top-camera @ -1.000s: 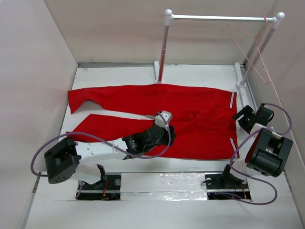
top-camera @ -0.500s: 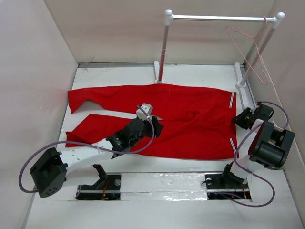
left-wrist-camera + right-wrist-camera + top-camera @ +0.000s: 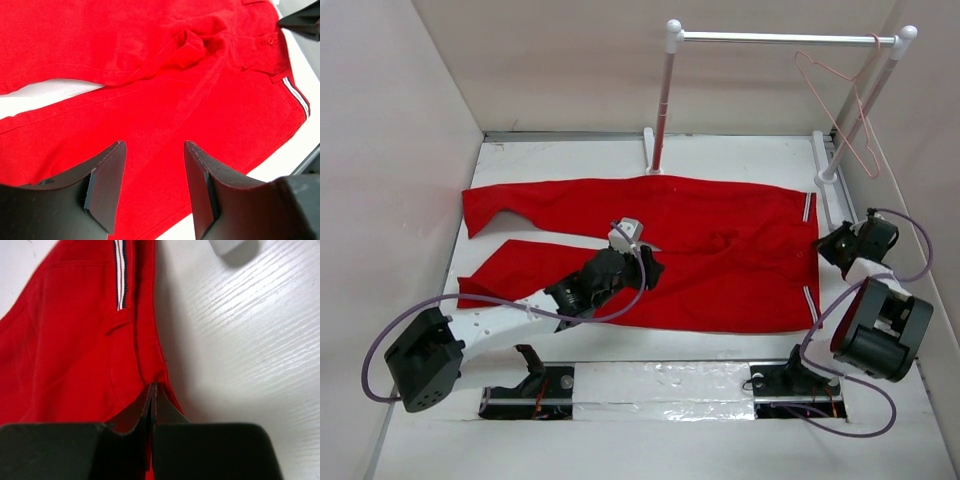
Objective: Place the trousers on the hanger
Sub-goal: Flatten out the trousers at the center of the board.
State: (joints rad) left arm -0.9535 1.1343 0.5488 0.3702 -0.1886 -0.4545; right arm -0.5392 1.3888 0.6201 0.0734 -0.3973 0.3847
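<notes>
The red trousers point(image 3: 720, 260) lie flat across the table, legs to the left and waistband with its striped band point(image 3: 120, 275) to the right. My left gripper point(image 3: 650, 270) hovers open over the crotch area, with red cloth point(image 3: 150, 75) under its spread fingers point(image 3: 107, 185) and nothing between them. My right gripper point(image 3: 825, 248) is at the waistband edge. In the right wrist view its jaws point(image 3: 152, 387) are shut, with a fold of the trousers' edge point(image 3: 75, 340) pinched between them. The pink wire hanger point(image 3: 840, 110) hangs from the rack bar at the back right.
A white-posted rack with a metal bar point(image 3: 780, 38) stands at the back, its feet just behind the trousers. Pale walls close in the left, back and right sides. The right arm's elbow point(image 3: 880, 330) sits near the right wall.
The right gripper has closed on the waistband edge. The left arm drew back to the left over the trousers a second ago and has since held still, jaws open.
</notes>
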